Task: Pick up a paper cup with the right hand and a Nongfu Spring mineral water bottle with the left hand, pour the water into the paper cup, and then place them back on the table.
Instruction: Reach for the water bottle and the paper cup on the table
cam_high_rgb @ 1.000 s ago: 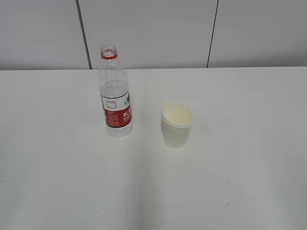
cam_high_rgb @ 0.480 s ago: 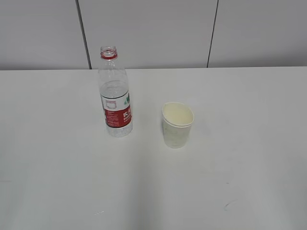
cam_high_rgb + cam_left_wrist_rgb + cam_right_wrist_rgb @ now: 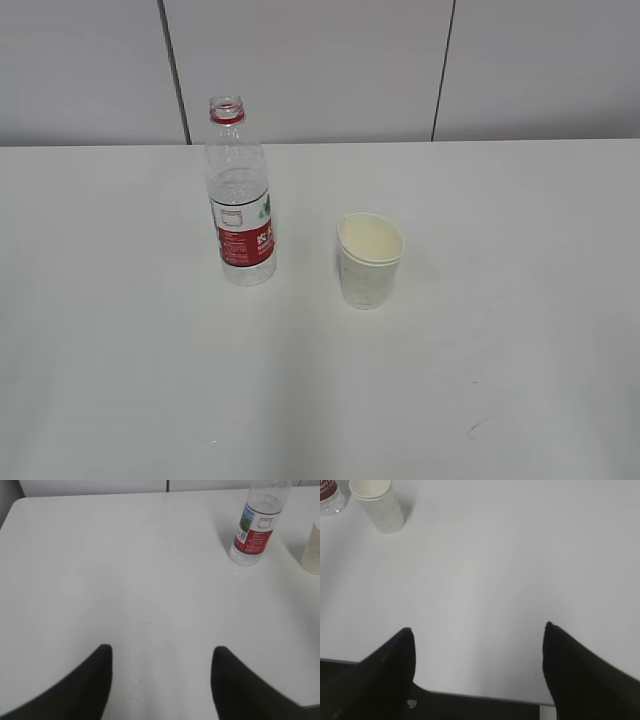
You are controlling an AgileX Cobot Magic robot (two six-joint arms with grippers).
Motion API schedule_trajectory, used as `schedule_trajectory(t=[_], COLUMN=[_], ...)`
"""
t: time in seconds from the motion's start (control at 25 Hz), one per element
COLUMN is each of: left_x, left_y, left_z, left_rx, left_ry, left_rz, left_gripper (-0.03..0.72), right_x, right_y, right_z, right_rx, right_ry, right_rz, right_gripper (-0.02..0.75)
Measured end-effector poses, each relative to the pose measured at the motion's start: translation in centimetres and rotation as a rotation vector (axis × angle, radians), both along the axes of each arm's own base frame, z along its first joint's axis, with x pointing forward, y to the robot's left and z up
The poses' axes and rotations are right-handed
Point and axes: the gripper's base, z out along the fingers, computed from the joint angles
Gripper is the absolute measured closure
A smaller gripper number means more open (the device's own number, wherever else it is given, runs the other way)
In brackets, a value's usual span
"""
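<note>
The Nongfu Spring bottle [image 3: 240, 200] stands upright and uncapped on the white table [image 3: 120, 330], left of centre. The cream paper cup [image 3: 369, 260] stands upright to its right, a small gap apart. Neither arm shows in the exterior view. In the left wrist view my left gripper [image 3: 161, 652] is open and empty over bare table, with the bottle [image 3: 257, 525] far ahead at the upper right and the cup's edge [image 3: 312, 550] at the right border. In the right wrist view my right gripper [image 3: 478, 630] is open and empty near the table's front edge, with the cup [image 3: 377, 502] far ahead at the upper left.
A grey panelled wall [image 3: 320, 70] runs behind the table's far edge. The table's front edge [image 3: 485, 696] lies just under the right gripper. A small dark scuff [image 3: 475, 428] marks the tabletop at the front right.
</note>
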Motion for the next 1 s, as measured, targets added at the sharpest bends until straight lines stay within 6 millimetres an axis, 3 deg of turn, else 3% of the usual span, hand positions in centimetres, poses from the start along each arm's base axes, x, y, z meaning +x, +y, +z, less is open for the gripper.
schedule_trajectory(t=[0.28, 0.44, 0.68, 1.0], left_x=[0.0, 0.8, 4.2, 10.2], left_y=[0.0, 0.0, -0.4, -1.1], left_z=[0.9, 1.7, 0.8, 1.0], left_rx=[-0.001, 0.002, -0.006, -0.009], left_ry=[-0.073, -0.213, -0.407, -0.453], left_rz=[0.001, 0.004, -0.011, -0.032], left_gripper=[0.251, 0.251, 0.251, 0.26], right_x=[2.0, 3.4, 5.3, 9.1], right_y=[-0.1, -0.1, -0.4, -0.3], right_z=[2.0, 2.5, 2.3, 2.4], right_rx=[-0.061, -0.073, -0.055, -0.048], right_ry=[-0.206, -0.31, -0.39, -0.387], right_rz=[0.028, 0.04, 0.019, 0.059], right_gripper=[0.15, 0.15, 0.15, 0.15])
